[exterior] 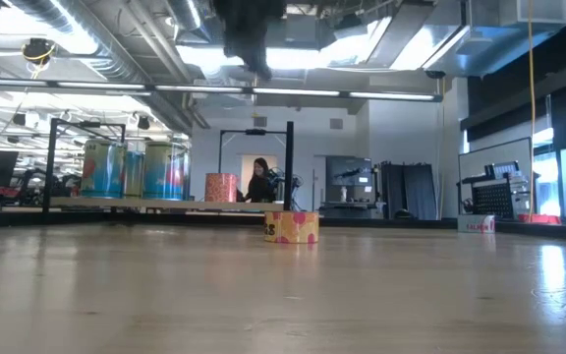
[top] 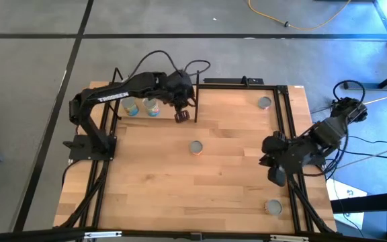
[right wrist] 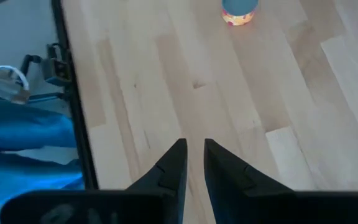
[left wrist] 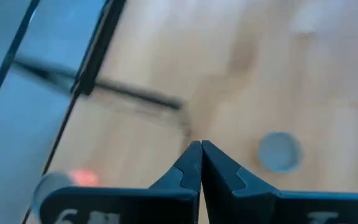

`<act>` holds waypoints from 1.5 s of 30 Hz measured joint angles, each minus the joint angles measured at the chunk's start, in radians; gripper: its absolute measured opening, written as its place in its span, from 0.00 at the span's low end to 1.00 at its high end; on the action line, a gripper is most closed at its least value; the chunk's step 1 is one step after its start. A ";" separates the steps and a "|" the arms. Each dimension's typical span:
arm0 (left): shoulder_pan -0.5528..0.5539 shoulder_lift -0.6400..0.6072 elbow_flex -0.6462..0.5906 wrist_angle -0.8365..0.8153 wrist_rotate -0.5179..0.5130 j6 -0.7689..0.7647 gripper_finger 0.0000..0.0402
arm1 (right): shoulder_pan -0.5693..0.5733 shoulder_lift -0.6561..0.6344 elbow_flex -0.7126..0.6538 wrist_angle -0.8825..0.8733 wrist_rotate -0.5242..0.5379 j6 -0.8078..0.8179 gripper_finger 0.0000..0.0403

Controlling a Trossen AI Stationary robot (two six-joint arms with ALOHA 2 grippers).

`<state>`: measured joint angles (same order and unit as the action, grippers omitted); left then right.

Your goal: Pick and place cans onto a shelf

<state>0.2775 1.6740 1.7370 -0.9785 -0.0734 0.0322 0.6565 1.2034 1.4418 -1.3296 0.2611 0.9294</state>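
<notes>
The shelf (top: 168, 113) stands at the table's far left, a wooden board in black rods. Blue cans (top: 131, 106) (top: 152, 106) stand on it, and an orange-red can (top: 182, 116) stands at its right end; the low view shows the latter (exterior: 221, 187) beside the blue ones (exterior: 165, 169). My left gripper (top: 181, 106) hangs above that end, shut and holding nothing (left wrist: 201, 149). A yellow-labelled can (top: 195, 147) stands mid-table. My right gripper (right wrist: 194, 149) waits by the table's right edge (top: 275, 173), open, with nothing between its fingers.
A can (top: 265, 103) stands at the far right of the table and another (top: 273, 207) near the front right corner. Black rods (top: 289, 134) run along the table's right side. Bare wood lies between the middle can and the front edge.
</notes>
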 joint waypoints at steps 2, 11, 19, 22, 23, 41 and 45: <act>-0.046 -0.008 0.029 0.003 0.016 -0.002 0.00 | 0.018 -0.018 0.000 0.000 0.000 -0.027 0.14; -0.237 -0.026 0.061 -0.023 0.112 -0.010 0.00 | 0.100 -0.043 0.000 0.000 -0.072 -0.164 0.14; -0.404 -0.026 0.061 -0.016 0.109 -0.118 0.00 | 0.190 -0.043 0.000 0.000 -0.235 -0.258 0.14; -0.469 -0.026 0.061 -0.015 0.067 -0.167 0.00 | 0.216 -0.043 0.000 0.000 -0.313 -0.282 0.14; -0.489 -0.026 0.061 -0.014 0.046 -0.190 0.00 | 0.223 -0.043 0.000 0.000 -0.334 -0.282 0.14; -0.776 -0.025 0.061 0.016 -0.223 -0.365 0.00 | 0.231 0.006 0.000 0.003 -0.349 -0.097 0.19; -0.802 -0.025 0.061 0.015 -0.240 -0.363 0.00 | 0.231 0.042 0.000 0.010 -0.385 -0.074 0.24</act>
<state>-0.5249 1.6489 1.7981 -0.9634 -0.3132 -0.3305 0.8871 1.2450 1.4422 -1.3193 -0.1235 0.8557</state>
